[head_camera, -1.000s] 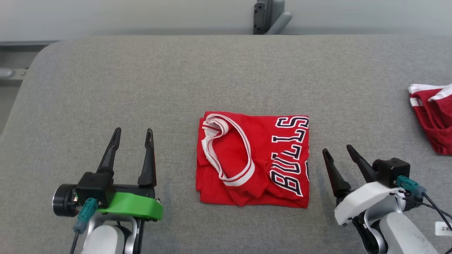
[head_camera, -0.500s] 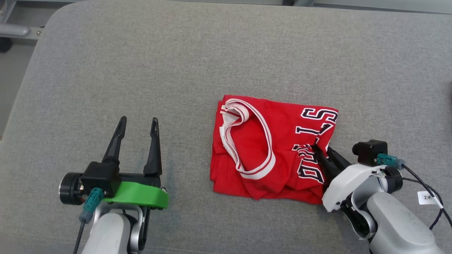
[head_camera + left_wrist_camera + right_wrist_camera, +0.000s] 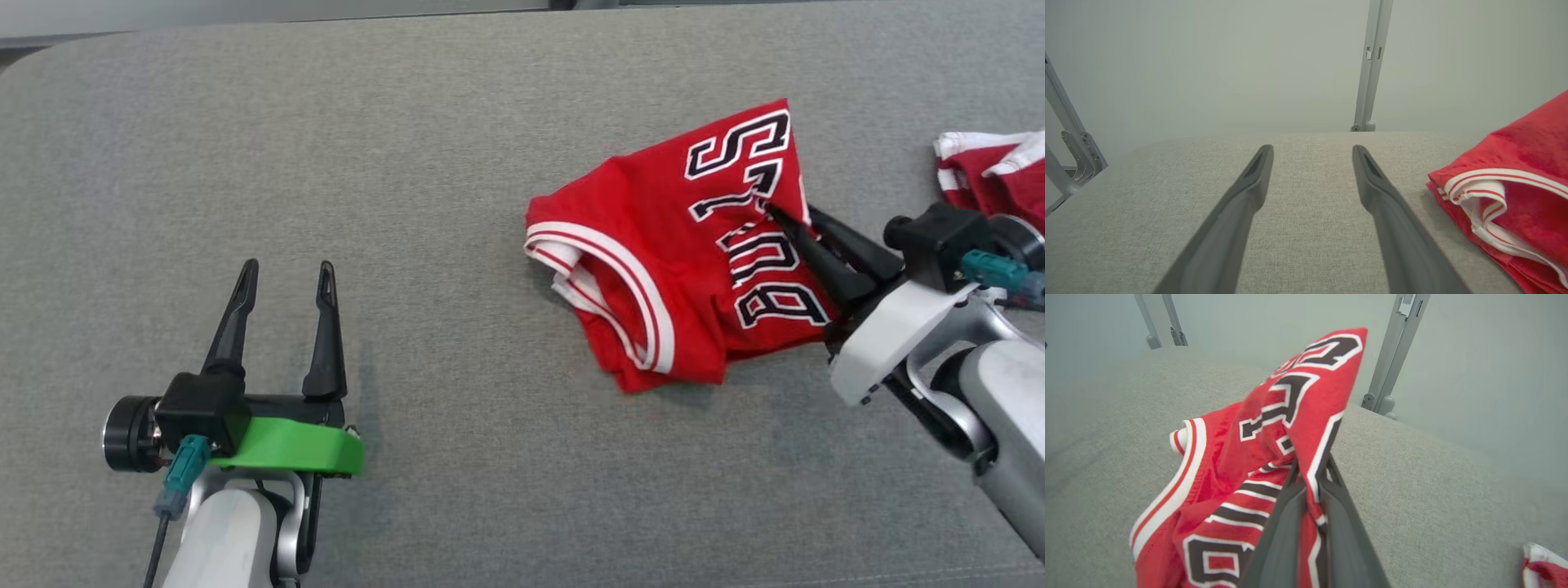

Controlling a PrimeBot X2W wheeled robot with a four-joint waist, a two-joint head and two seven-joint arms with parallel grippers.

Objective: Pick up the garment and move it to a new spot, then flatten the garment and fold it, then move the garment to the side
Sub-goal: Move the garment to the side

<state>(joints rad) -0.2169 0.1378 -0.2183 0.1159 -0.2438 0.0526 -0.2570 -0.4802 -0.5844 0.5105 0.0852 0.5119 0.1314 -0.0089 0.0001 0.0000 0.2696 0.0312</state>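
The right gripper (image 3: 771, 209) is pinched tight on the lettered edge of the red basketball jersey (image 3: 653, 245), with cloth between its dark fingers. The jersey is folded and bunched, with white-and-red striped trim and black-and-white lettering. It sits at the upper right of the head view, its gripped edge raised off the grey padded table (image 3: 408, 163). The right arm reaches in from the lower right, fingers angled up and left. The left gripper (image 3: 286, 273), at lower left, stands wide apart and empty.
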